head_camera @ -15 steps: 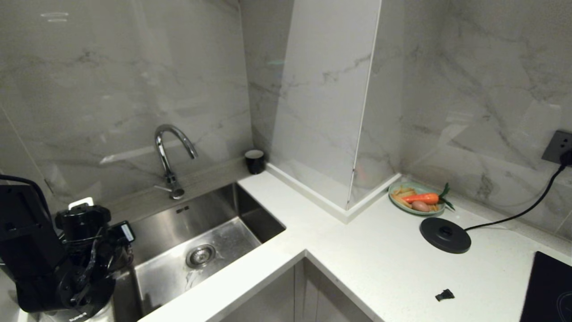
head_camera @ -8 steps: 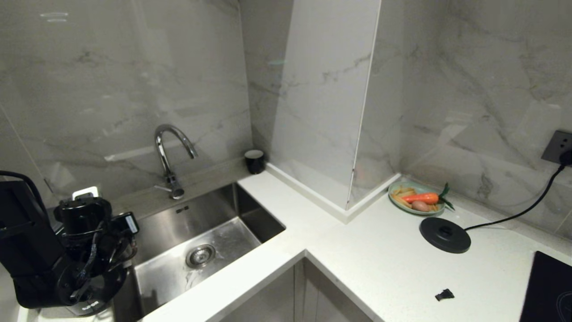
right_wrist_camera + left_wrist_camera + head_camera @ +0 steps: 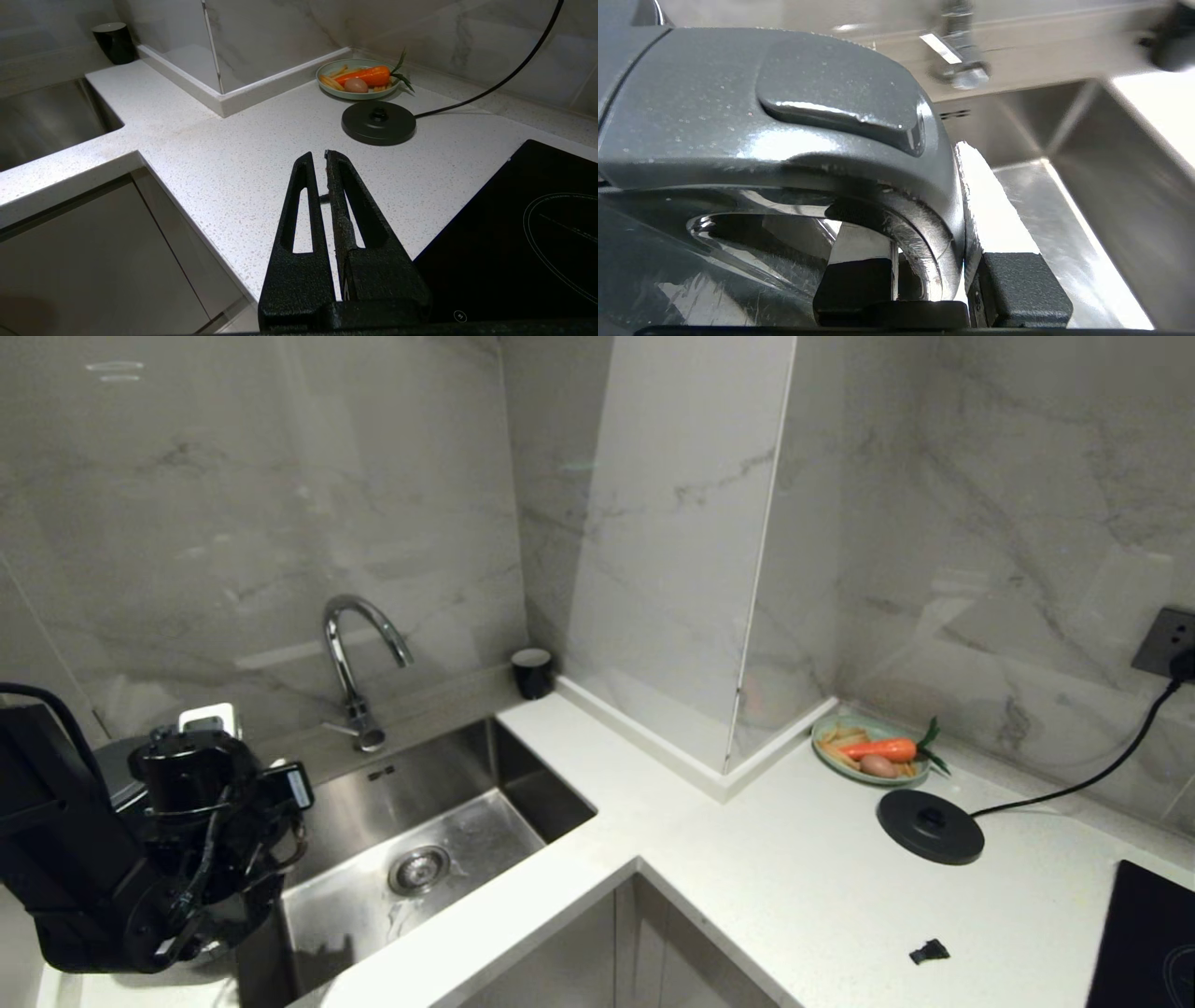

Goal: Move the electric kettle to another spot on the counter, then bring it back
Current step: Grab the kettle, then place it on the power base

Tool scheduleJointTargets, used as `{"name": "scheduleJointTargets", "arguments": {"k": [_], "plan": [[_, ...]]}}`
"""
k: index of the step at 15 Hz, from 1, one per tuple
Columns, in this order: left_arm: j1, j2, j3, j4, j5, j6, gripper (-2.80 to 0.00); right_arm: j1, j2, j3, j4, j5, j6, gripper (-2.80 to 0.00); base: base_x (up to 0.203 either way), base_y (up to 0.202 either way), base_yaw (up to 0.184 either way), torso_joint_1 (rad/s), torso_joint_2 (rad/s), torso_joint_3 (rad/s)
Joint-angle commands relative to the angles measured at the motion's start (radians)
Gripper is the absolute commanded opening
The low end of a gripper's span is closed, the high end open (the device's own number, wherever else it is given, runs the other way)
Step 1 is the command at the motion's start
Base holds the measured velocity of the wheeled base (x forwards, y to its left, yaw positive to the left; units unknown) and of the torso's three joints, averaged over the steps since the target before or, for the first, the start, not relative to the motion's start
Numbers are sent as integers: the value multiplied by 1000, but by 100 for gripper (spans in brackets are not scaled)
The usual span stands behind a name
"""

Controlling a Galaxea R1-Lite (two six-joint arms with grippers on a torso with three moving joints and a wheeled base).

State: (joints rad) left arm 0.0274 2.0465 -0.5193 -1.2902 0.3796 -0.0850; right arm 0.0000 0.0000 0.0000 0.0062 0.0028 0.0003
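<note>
At the far left of the head view, the left gripper was clenched on the loop handle of the tall glossy black electric kettle. In the left wrist view the two fingers pressed the handle from both sides. The kettle was at the left end of the white speckled stone counter, just beside the left wall of the stainless steel sink; it was lifted off the counter. Behind the sink stood the curved chrome tap, and a small squat black cup was in the corner by the wall. Further right on the counter lay a green plate with a carrot and other food, and just in front of it the flat round black base disc with a cord. A small black fragment lay near the front edge. At the far right was the glossy black glass cooktop. The right gripper hung above the counter near the cooktop, its fingers closed together with nothing between.
</note>
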Motion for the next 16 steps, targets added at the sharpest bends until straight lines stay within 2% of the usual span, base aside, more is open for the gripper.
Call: {"name": "scheduleJointTargets", "arguments": {"k": [1, 3, 12, 16], "plan": [[-47, -29, 1, -8, 10, 15, -280, 0, 2, 0, 0, 0, 0, -280, 0, 0, 0, 0, 0, 0], [-86, -39, -4, -6, 43, 31, -280, 0, 2, 0, 0, 0, 0, -280, 0, 0, 0, 0, 0, 0], [-245, -80, -1, 22, 46, 37, -280, 0, 2, 0, 0, 0, 0, -280, 0, 0, 0, 0, 0, 0], [-351, -95, 1, 25, 59, 37, -280, 0, 2, 0, 0, 0, 0, -280, 0, 0, 0, 0, 0, 0]]}}
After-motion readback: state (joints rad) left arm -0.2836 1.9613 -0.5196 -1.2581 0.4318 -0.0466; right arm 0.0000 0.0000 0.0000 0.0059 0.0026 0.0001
